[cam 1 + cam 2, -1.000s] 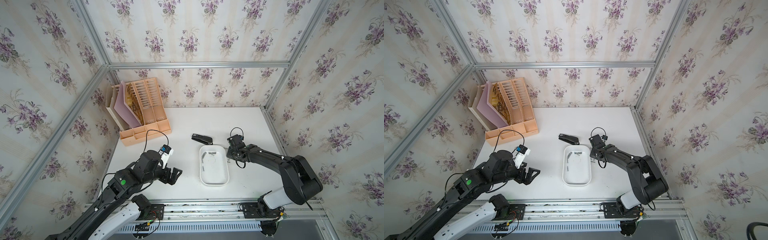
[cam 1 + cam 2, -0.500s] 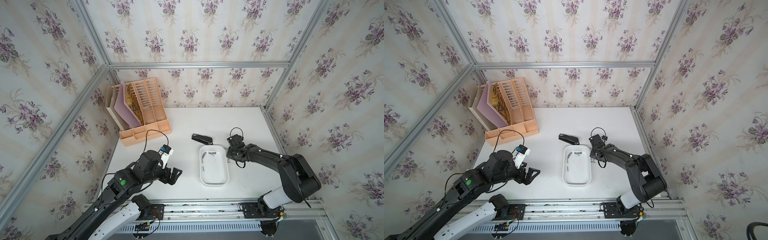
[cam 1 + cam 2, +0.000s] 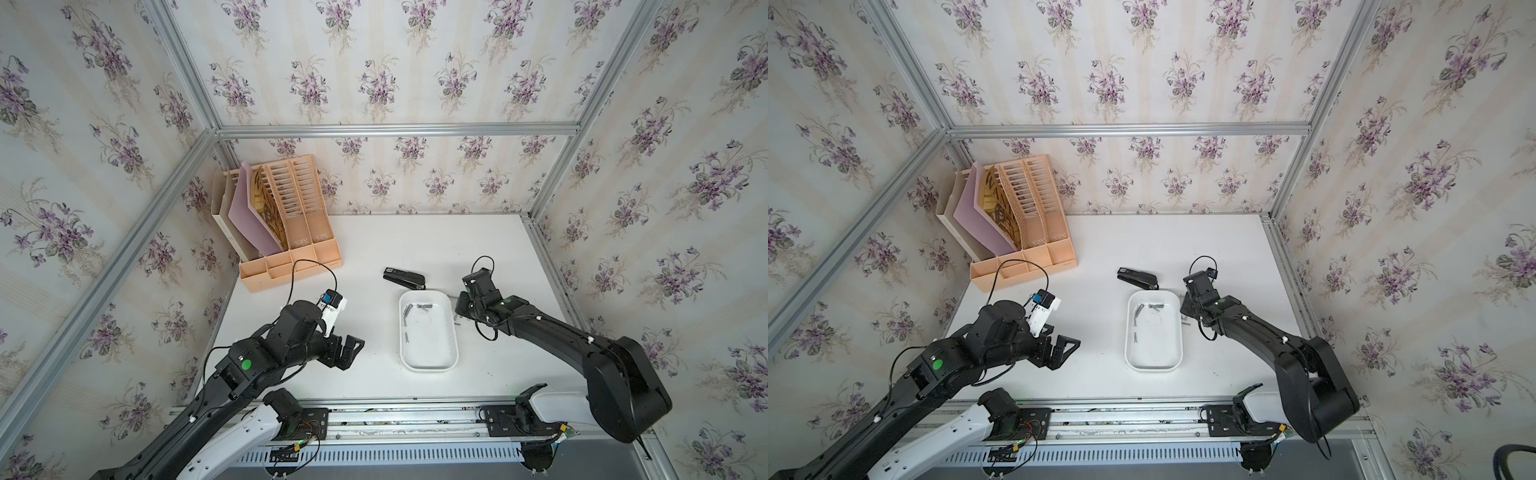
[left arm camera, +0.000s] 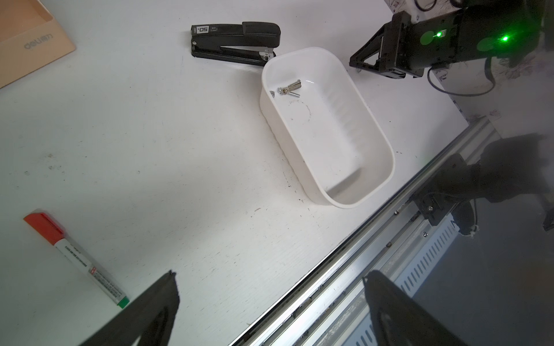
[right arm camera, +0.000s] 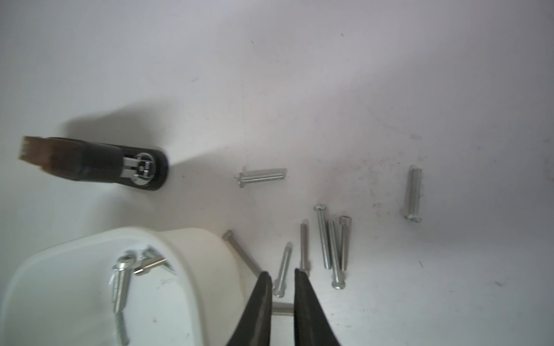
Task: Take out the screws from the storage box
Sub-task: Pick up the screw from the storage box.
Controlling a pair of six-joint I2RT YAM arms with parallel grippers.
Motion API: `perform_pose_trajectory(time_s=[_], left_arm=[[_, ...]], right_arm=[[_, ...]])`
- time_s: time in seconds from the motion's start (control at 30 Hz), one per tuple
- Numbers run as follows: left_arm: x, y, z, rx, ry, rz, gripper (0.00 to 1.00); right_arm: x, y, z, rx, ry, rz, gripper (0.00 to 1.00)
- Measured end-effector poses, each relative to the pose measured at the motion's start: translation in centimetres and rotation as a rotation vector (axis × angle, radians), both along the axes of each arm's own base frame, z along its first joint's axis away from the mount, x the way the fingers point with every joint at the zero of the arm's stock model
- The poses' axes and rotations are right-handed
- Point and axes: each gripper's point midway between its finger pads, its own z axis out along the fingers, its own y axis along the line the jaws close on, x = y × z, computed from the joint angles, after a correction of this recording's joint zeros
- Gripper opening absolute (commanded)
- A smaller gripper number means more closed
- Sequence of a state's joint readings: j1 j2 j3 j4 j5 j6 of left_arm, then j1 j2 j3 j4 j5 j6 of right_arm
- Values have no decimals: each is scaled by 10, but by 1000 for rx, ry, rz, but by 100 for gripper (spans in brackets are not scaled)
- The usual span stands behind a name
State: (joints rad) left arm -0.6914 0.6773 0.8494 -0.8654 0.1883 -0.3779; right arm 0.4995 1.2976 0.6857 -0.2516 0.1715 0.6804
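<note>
White tabletop, scuffed and speckled, walled in by floral wallpaper on aluminium framing. The storage box sits mid-table, with a stapler just beside its far end. A few screws remain in that end. Loose screws lie on the table just beside it. The right gripper is low over them, jaws a narrow slit apart, clamping nothing. The left gripper is spread wide and empty.

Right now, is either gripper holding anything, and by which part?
Left gripper: nothing, open. Right gripper: narrowly parted; a screw lies on the table beneath its jaws; nothing is gripped.
</note>
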Motion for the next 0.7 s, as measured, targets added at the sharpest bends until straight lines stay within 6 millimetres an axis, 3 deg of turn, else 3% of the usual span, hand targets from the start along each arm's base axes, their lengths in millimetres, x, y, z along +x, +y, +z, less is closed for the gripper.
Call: perform_pose_trajectory(time_s=[0.17,0.37,0.5,0.7], left_arm=[[0,0,0,0,0,0,99],[0,0,0,0,0,0,99],[0,0,0,1,2,0,99],[0,0,-1,3,4,0,99]], right_arm=[[-7,20,31,48,-124,75,21],[-25,73,58,97,-229,260,31],[-31,108,60,95,-243,357,31],[-24,146,36,76,-160,422,26]])
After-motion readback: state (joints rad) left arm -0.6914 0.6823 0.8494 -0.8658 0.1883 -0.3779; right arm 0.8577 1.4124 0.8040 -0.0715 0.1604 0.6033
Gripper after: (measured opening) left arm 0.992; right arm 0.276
